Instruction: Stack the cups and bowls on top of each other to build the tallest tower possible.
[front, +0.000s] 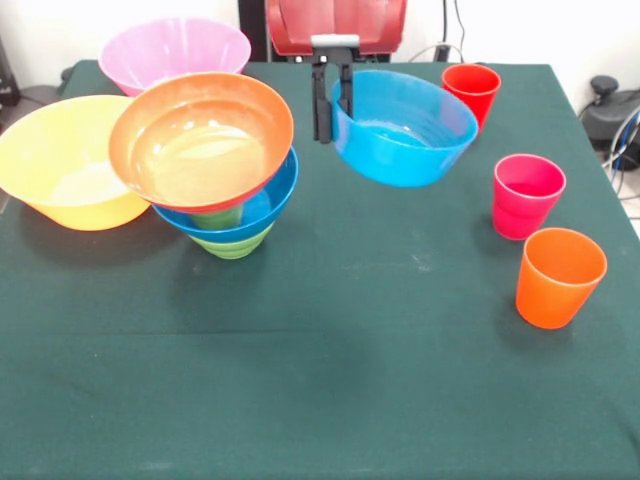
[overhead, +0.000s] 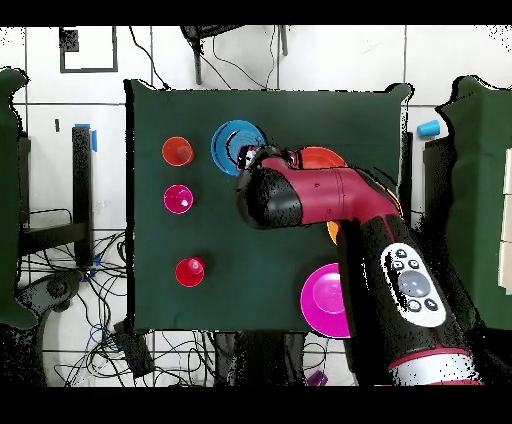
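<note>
Pincer (front: 333, 105) up top in the front view, black fingers (front: 320, 108) pinched down over the near-side rim of the small translucent blue bowl (front: 405, 130), one finger outside the wall, the other inside. It has that bowl gripped and tilted, its far edge toward three o'clock riding higher, and a shadow lies on the green table (front: 330, 380) under it; the bowl is well clear of the cloth.

Out at nine o'clock from the pincer stands the tower (front: 220, 180): small green bowl (front: 232, 243) at the bottom, wide blue bowl (front: 262, 212) nested on it, and the shallow orange-red bowl (front: 200, 140) on top, tipped toward the camera. A bit of light green shows inside the blue bowl under the orange-red one; too hidden to name.

Touching the tower's nine o'clock side, the big yellow-orange bowl (front: 62, 160). At eleven o'clock behind it, the big pink bowl (front: 175, 52).

Swing to the other side: the red cup (front: 471, 90) just beside the held bowl at two o'clock, the magenta-pink cup (front: 526, 195) at four o'clock, the orange cup (front: 559, 277) just beyond that at five o'clock. All three upright, apart from each other.

From overhead, the red and black arm (overhead: 330, 200) covers the tower.
</note>
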